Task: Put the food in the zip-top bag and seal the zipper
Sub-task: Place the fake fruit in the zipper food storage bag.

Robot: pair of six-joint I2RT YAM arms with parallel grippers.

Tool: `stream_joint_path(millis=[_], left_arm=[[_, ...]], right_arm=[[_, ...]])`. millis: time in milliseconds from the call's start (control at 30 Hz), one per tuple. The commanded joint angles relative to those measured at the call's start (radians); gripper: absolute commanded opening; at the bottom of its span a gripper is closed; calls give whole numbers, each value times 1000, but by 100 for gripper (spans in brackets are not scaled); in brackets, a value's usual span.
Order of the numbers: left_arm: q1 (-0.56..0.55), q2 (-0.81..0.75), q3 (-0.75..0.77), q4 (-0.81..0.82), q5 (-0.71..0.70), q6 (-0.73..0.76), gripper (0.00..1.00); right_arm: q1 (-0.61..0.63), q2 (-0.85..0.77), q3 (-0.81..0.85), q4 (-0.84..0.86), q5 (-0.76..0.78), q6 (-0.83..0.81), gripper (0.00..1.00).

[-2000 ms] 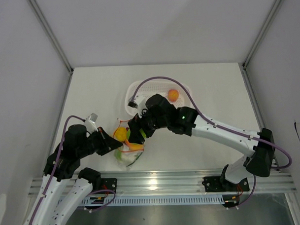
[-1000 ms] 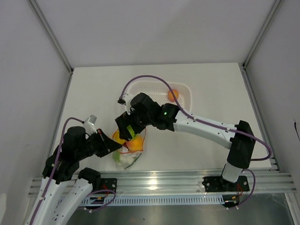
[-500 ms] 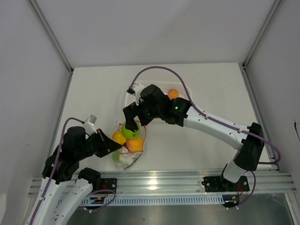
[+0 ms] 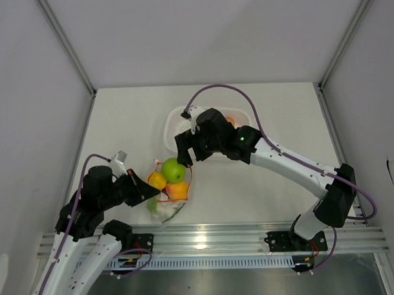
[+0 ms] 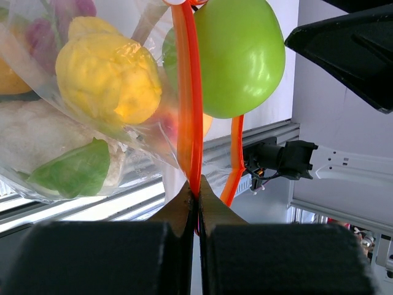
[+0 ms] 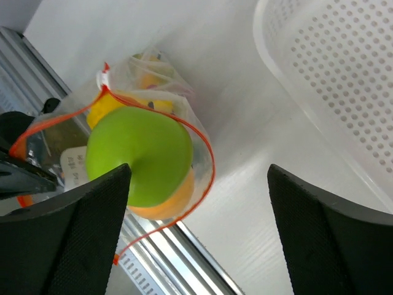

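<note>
White desk (image 4: 118,124): it carries all items, and both arms are mounted at its near edge.

White perforated plastic basket (image 4: 172,122): it stands at the far middle of the desk, largely covered by the right arm in the top view. The right wrist view shows its rim and holed floor (image 6: 331,80). A small orange ball-shaped fruit (image 4: 230,120) shows just past the arm, over the basket.

Clear floppy zip-top bag (image 4: 167,207): it is held up over the desk near the front edge, between the two grippers, with its mouth towards the basket and held open.

Right gripper (image 4: 184,150): it hangs above the bag mouth. Its jaws are spread wide and hold nothing, and the wrist view looks between them down onto the bag (image 6: 198,169).

Left gripper (image 4: 147,190): its jaws are clenched on the bag's edge strip (image 5: 196,193).

Round green toy apple (image 4: 173,169): it sits in the bag mouth, ringed by the strip, apart from the right fingers.

Bag contents below the apple:
- a knobbly yellow lemon (image 5: 107,77);
- an orange fruit (image 4: 178,190);
- a white cauliflower piece (image 5: 37,132);
- a green leaf-like piece (image 5: 67,172).

Thin red-orange zipper strip (image 5: 187,92): it is unsealed, and its two sides stand parted around the apple (image 6: 206,153).
</note>
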Motion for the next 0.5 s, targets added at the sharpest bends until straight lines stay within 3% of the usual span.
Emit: stream_joint_path(millis=[0,467], left_arm=[[2,0,32,13,14,-8,1],[2,-2,31,14,16,-10,1]], right_arm=[[-22,-84,-33,-48,48,41,89],[-45,-178,-137,-70,7,87,81]])
